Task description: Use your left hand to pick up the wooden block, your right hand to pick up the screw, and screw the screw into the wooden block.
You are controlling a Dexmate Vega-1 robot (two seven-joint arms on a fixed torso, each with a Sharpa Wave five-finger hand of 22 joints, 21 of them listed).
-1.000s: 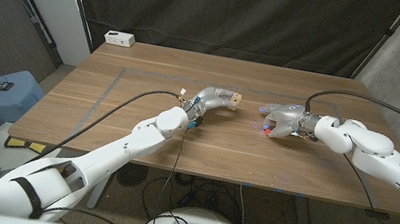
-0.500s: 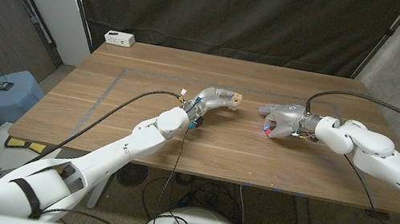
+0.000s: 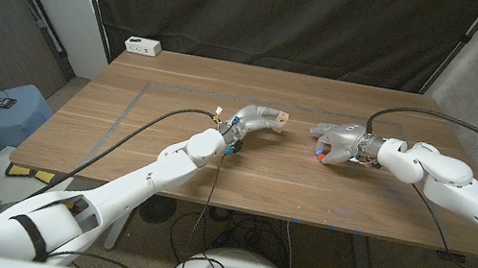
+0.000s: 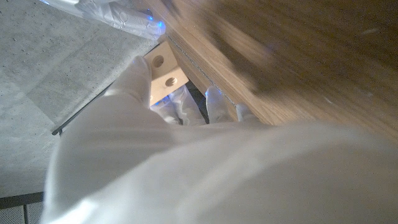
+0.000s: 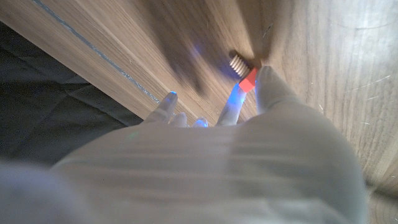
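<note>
Fingers of the left hand (image 3: 256, 117) curl around the pale wooden block with two round holes (image 3: 281, 117), holding it near the middle of the brown wooden table (image 3: 158, 155); the block sticks out past the fingertips toward the right hand (image 3: 340, 143). Left wrist view shows the block (image 4: 165, 71) pinched between thumb and fingers, holed face open to the camera. Right hand fingers are bent over the red-headed screw with light threaded shank (image 5: 244, 70), fingertip touching its red head; whether it is actually gripped, cannot tell. Right wrist view shows the screw lying on the table, long axis flat, threaded end pointing away from the hand. Head view gives only a red speck (image 3: 319, 153) under the right hand, just right of the block.
</note>
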